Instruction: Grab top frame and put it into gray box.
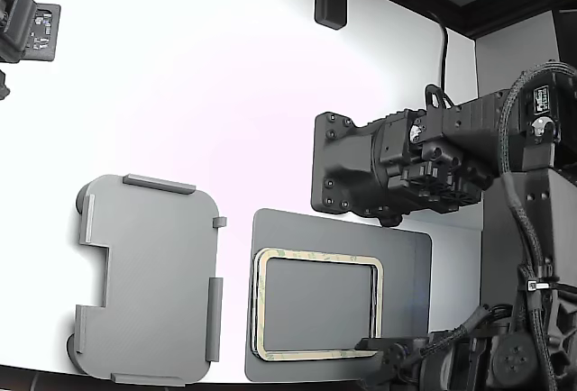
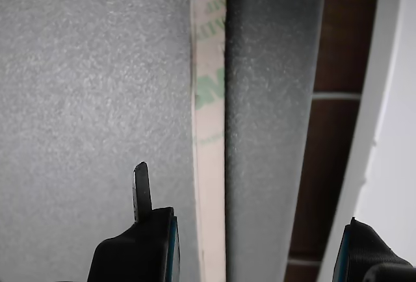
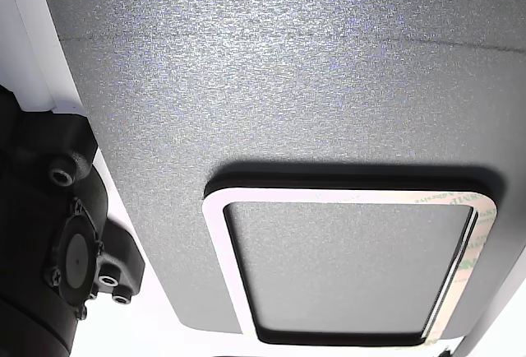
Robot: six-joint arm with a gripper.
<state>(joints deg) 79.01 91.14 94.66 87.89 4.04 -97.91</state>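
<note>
On the dark gray mat at the table's five o'clock lies the top frame, at three o'clock of the gray box, while the hand hangs spread astride one frame edge.

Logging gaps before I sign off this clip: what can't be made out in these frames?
- Gripper: wrist view's edge cuts off the bases of its fingers; exterior view shows only dark arm hardware there.
- Top frame: near corner hidden by the arm in exterior view.
- Gray box: absent from wrist and other views.
- Stack depth under the frame: not discernible.
</note>
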